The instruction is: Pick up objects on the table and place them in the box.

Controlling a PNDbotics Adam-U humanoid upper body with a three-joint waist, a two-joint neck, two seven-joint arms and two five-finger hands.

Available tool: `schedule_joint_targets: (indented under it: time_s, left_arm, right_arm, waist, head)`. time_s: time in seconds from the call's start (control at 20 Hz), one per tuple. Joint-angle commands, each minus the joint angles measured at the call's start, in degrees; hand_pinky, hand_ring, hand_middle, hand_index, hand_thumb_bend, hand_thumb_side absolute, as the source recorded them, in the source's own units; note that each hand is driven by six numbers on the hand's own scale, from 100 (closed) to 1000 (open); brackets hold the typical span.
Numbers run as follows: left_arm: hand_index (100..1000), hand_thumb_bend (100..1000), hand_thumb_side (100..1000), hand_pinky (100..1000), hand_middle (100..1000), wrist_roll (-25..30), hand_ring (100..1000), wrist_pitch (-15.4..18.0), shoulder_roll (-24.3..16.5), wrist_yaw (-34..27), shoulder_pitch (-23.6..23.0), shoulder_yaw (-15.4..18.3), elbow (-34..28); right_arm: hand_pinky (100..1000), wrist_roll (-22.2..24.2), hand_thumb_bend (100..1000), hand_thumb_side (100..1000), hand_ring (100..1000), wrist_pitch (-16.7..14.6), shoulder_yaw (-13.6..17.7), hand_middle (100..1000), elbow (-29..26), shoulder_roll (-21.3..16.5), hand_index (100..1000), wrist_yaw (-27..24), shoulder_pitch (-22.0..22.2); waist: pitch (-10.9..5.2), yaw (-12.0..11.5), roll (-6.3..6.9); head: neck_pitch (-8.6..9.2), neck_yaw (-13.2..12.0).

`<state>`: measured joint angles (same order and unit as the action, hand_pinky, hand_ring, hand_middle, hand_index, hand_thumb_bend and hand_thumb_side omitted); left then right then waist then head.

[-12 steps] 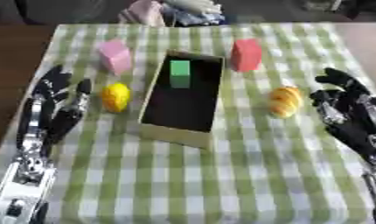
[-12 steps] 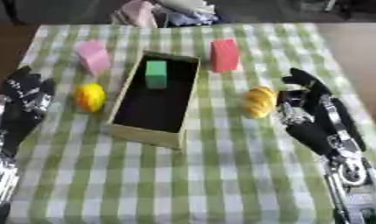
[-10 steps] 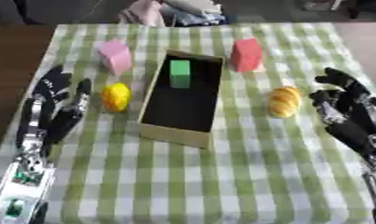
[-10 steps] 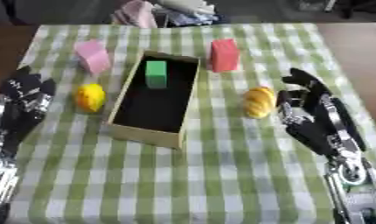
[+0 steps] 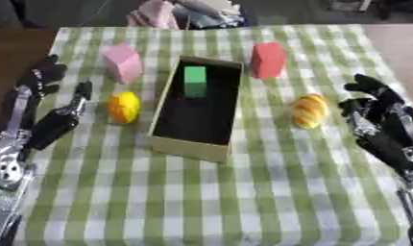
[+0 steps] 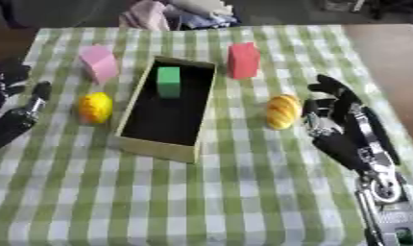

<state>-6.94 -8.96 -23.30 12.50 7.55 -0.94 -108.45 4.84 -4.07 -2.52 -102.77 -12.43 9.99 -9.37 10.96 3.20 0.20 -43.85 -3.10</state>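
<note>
An open cardboard box (image 5: 163, 143) with a dark inside lies mid-table, holding a green block (image 5: 195, 81) at its far end. A pink block (image 5: 123, 63) and a yellow round fruit (image 5: 123, 107) sit left of the box. A red block (image 5: 268, 59) stands beyond its far right corner, and a bread roll (image 5: 309, 110) lies to its right. My left hand (image 5: 52, 126) hovers open left of the yellow fruit, apart from it. My right hand (image 6: 340, 129) is open just right of the roll, fingers spread, not touching it.
The green-and-white checked tablecloth (image 5: 243, 197) covers the table, its left edge (image 5: 54, 45) meeting bare dark brown table top. A pile of cloth (image 5: 180, 12) lies beyond the far edge.
My left hand has risen slightly. The right hand stays beside the roll. The objects have not moved.
</note>
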Motion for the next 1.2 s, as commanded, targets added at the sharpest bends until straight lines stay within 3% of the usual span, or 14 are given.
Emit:
schedule_joint_targets:
  time_s: [0.05, 0.35, 0.65, 0.9, 1.2]
  left_arm:
    - [933, 319, 414, 864, 791, 2.73, 863, -0.69, -5.2, 1.88, 0.88, -0.7, -1.76]
    - [919, 350, 343, 859, 790, 18.33, 865, -3.58, -17.38, 10.43, 3.92, -4.14, -2.21]
    - [911, 377, 295, 854, 779, 33.65, 845, -1.26, -26.64, 15.94, 10.62, -9.14, 1.16]
    - [908, 395, 273, 857, 782, 42.51, 851, 2.61, -27.74, 20.37, 17.2, -13.45, 7.43]
    - [914, 421, 268, 866, 794, 48.26, 864, 7.97, -23.39, 27.57, 23.91, -18.07, 16.43]
  right_arm:
    - [669, 0.12, 100, 432, 695, -0.09, 0.31, 798, -0.82, -0.87, 921, -0.05, -0.6]
    - [669, 0.38, 100, 431, 695, -0.09, 0.05, 798, -0.67, -1.05, 921, -0.02, -0.51]
    - [669, 0.81, 100, 430, 695, -0.12, -0.3, 798, -0.59, -1.27, 921, -0.08, -0.64]
    - [669, 1.24, 100, 429, 695, -0.11, -0.56, 798, -0.49, -1.36, 921, -0.16, -0.56]
    - [669, 1.63, 100, 430, 695, -0.16, -0.84, 797, -0.46, -1.4, 921, -0.41, -0.55]
  waist:
    - [-1.01, 0.24, 0.0]
    - [-1.24, 0.85, 0.59]
    - [-1.41, 1.68, 0.87]
    - [-1.64, 2.24, 0.93]
    - [-2.0, 2.37, 0.94]
  head:
    - [-0.27, 0.06]
    - [-0.27, 0.25]
    - [-0.27, 0.3]
    - [-0.27, 0.18]
    - [-0.27, 0.19]
